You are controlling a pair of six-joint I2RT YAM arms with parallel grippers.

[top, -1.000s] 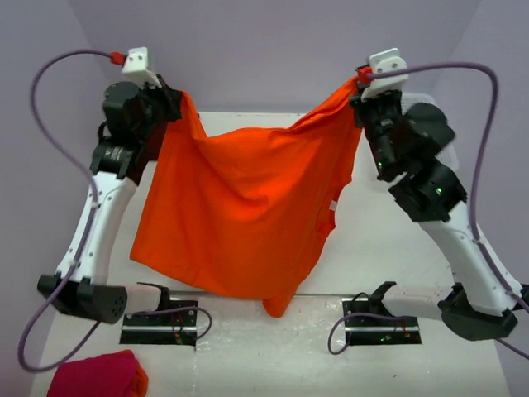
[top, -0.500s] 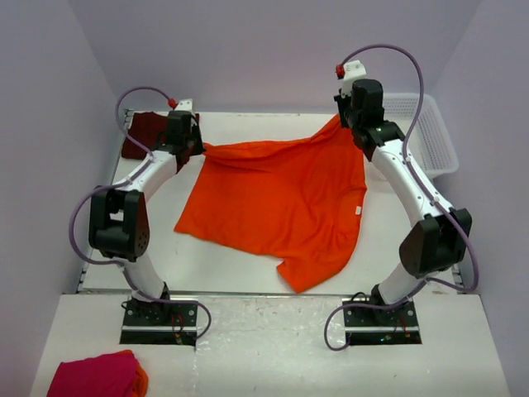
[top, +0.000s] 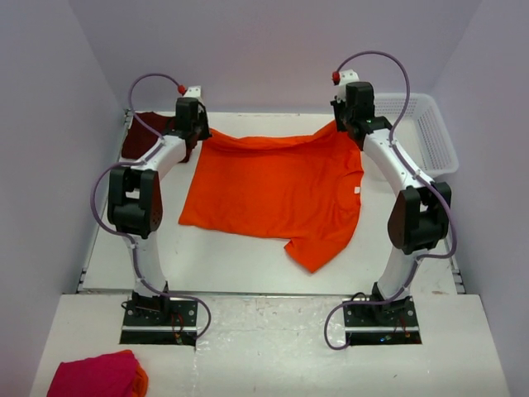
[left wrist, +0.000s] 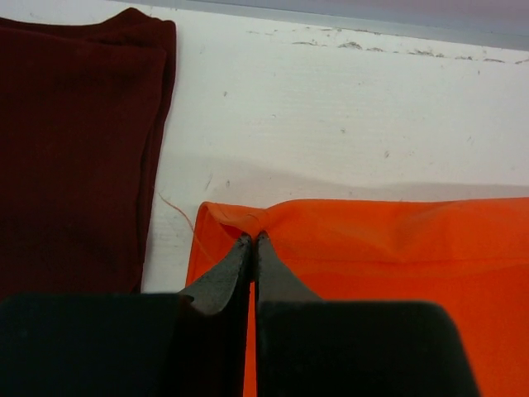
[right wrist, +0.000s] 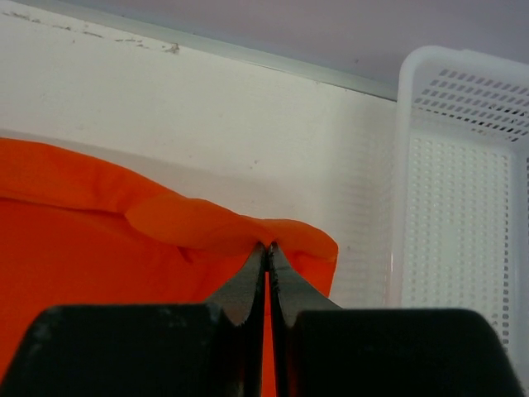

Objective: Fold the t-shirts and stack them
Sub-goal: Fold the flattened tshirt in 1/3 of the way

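Observation:
The orange t-shirt [top: 277,186] lies partly spread on the table, its small white label [top: 357,190] near the right side. My left gripper [top: 201,134] is shut on its far left corner [left wrist: 240,223]. My right gripper [top: 340,126] is shut on its far right corner [right wrist: 285,236]. Both hold the far hem raised above the back of the table. The dark maroon t-shirt [top: 145,136] lies folded at the far left, just left of my left gripper; it also shows in the left wrist view [left wrist: 74,149].
A white plastic basket [top: 430,132] stands at the far right, also in the right wrist view [right wrist: 463,182]. A pink-red cloth bundle [top: 95,374] lies at the near left, in front of the arm bases. The back wall is close behind both grippers.
Both arms have swung from holding the orange shirt up in the air to the far edge of the table. The shirt's near part now lies spread on the table, its far edge still held up.

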